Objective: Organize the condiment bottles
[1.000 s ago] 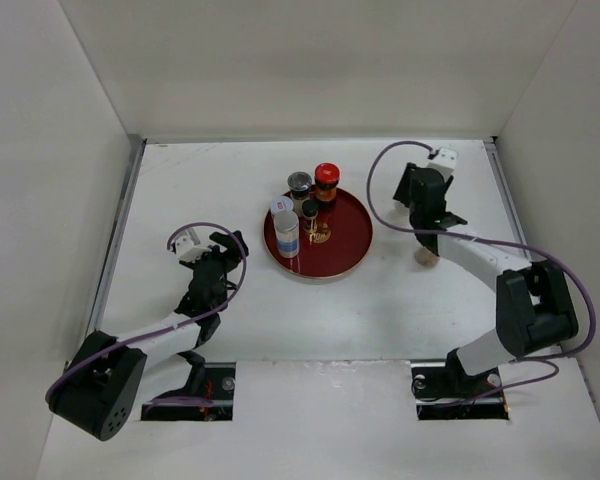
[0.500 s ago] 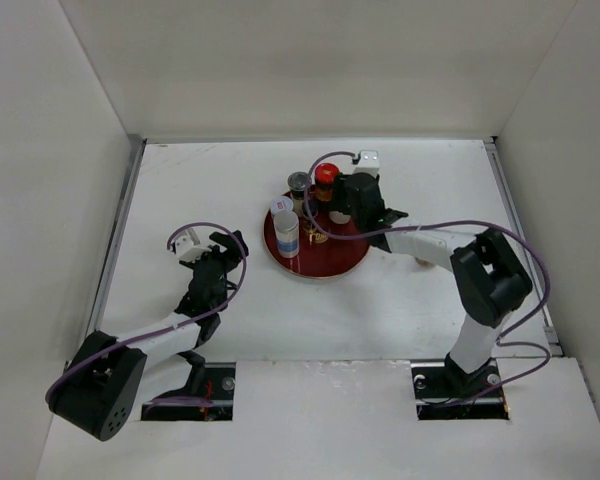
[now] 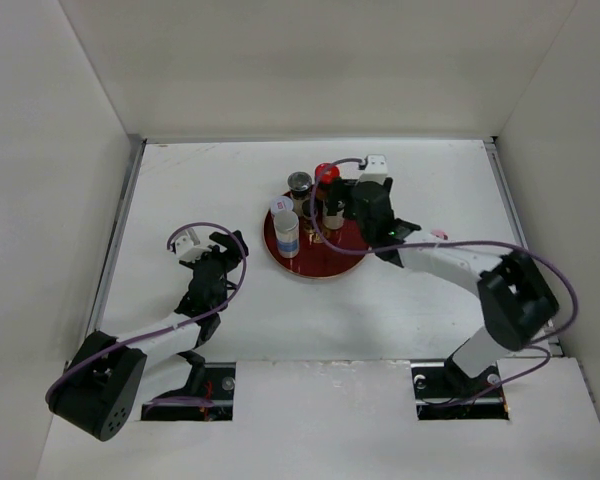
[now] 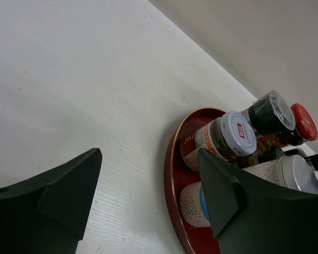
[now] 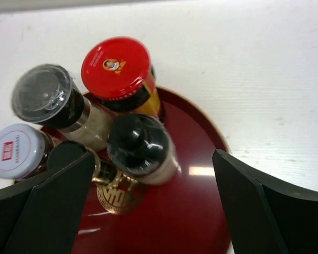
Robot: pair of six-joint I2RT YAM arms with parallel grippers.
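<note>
Right fingers (image 5: 58,201): spread wide, flanking black-capped bottle (image 5: 138,144), not touching it.
Left fingers (image 4: 53,196): apart, empty, low over bench (image 4: 95,79), left of plate (image 4: 172,159).
Plate: red, round, gold centre mark.
Bottles: black-capped bottle, red-capped bottle (image 5: 115,67), clear-topped shaker (image 5: 42,92), white-capped jar (image 5: 16,151); clustered upright on plate.

Bright even light, seemingly overhead; soft shadows

A round red plate (image 3: 325,268) sat on the white table (image 3: 180,190), toward its far middle. A gold mark (image 5: 116,197) lay at the plate's centre. Plain white walls (image 3: 310,60) rose behind and beside the plate. Two dark cutouts (image 3: 190,390) lay well apart from it, at the table's near edge.
</note>
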